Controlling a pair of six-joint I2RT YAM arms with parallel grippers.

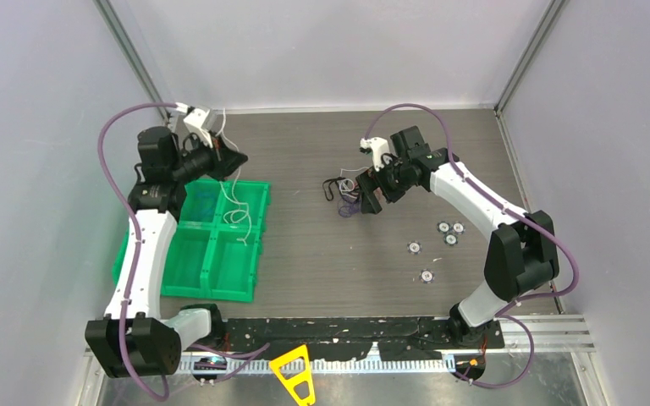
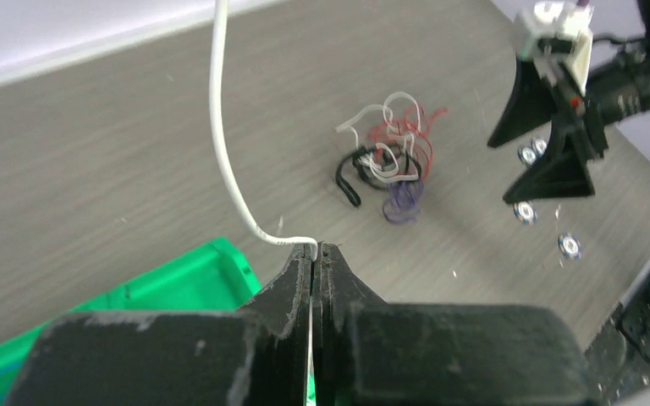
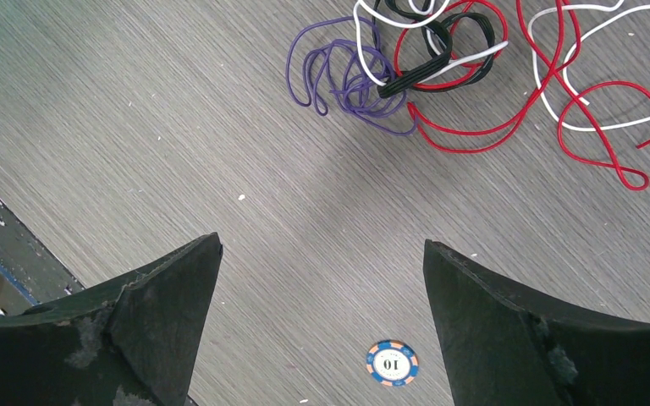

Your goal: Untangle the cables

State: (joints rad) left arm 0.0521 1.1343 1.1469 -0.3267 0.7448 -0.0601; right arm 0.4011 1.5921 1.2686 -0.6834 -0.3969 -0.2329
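My left gripper (image 1: pixel 239 161) hovers over the far edge of the green tray (image 1: pixel 258 241), shut on a white cable (image 1: pixel 235 201) that dangles into the tray. From the left wrist, the jaws (image 2: pixel 316 250) are pressed together on that white cable (image 2: pixel 220 144), which arcs upward. The other cables (image 1: pixel 344 191) lie on the table as a loose tangle (image 2: pixel 392 161) of red, white, black and purple wire. My right gripper (image 1: pixel 364 200) sits just right of the tangle. In the right wrist view it (image 3: pixel 322 247) is wide open and empty, with the purple loops (image 3: pixel 347 78) and red wire (image 3: pixel 474 131) ahead.
The green tray (image 2: pixel 178 279) has several compartments and sits at the left. Small round chips (image 1: pixel 450 229) are scattered right of centre, and one (image 3: pixel 392 363) lies on the table in my right wrist view. A yellow triangular piece (image 1: pixel 294 372) sits at the near edge. Grey walls enclose the table.
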